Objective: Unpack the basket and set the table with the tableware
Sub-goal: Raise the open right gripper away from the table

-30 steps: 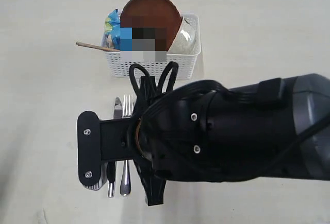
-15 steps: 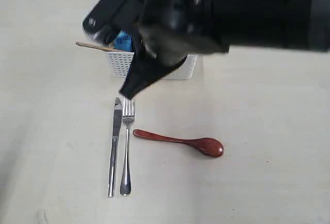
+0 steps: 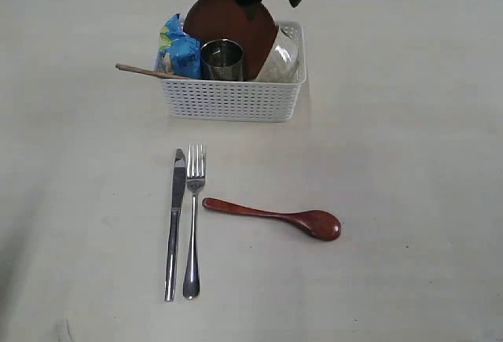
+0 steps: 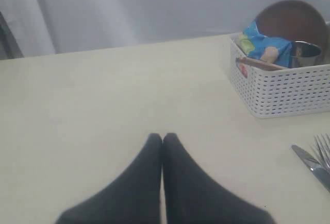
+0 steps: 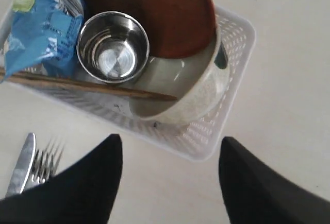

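**Entry: table setting, part laid**

- **Left gripper** (image 4: 163, 138): fingers pressed together and empty, over bare table (image 4: 103, 90). The basket (image 4: 278, 95) is well ahead of them and off to one side.
- **Change:** a second ago the right arm sat low beside the knife and fork. It has since lifted away, and the spoon now lies on the table.
- **Right gripper** (image 5: 171, 140): fingers spread wide with nothing between them, now high above the basket.
- **In the basket, below and beyond those fingers:** chopsticks (image 3: 145, 71), snack bag (image 3: 179, 47), cup (image 3: 222, 59), plate (image 3: 232, 16) on edge, bowl (image 3: 283, 59).
- **Laid out, well clear of both sets of fingers:** knife (image 3: 174, 224), fork (image 3: 192, 224) just beside it, and spoon (image 3: 275, 216) crosswise with its handle near the fork.
- **Judgement:** three pieces are placed and four remain. The next pick from the basket is still to come.
- **Surface:** pale cream, faintly grained, matte.
- **Room:** plain grey-white backdrop (image 4: 154, 7) behind the far edge.
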You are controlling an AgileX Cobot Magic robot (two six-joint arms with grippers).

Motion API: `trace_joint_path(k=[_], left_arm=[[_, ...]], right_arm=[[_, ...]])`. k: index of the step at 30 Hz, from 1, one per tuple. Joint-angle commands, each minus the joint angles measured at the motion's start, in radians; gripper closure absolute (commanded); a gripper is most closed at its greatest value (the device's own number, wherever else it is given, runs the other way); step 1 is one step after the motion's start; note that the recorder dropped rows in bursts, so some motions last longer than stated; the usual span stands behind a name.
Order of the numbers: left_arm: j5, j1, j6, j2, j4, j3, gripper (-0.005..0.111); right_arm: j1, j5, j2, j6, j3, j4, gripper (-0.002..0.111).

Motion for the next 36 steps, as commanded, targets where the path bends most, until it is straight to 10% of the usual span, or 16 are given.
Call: trace_joint_path(k=[1,17,27,32,36], left_arm=[[-0.01,0.002,-0.004,-0.002,0.001,0.003,0.106],[-0.01,0.002,-0.004,-0.002,0.001,0.003,0.106],[-0.01,0.002,-0.004,-0.002,0.001,0.003,0.106],[-0.01,0.002,-0.004,-0.002,0.001,0.003,0.106],[-0.01,0.002,-0.004,-0.002,0.001,0.003,0.106]], right_arm=[[-0.032,0.013,0.118,0.033,-0.119,0.022,0.054],[-0.064,0.013,0.184,0.058,-0.167,-0.147,0.069],[-0.057,0.013,0.068,-0.038,-0.167,-0.694,0.069],[-0.297,0.013,0.06,-0.047,-0.147,0.111,0.069],[-0.416,0.013,0.044,-0.461,-0.089,0.694,0.069]])
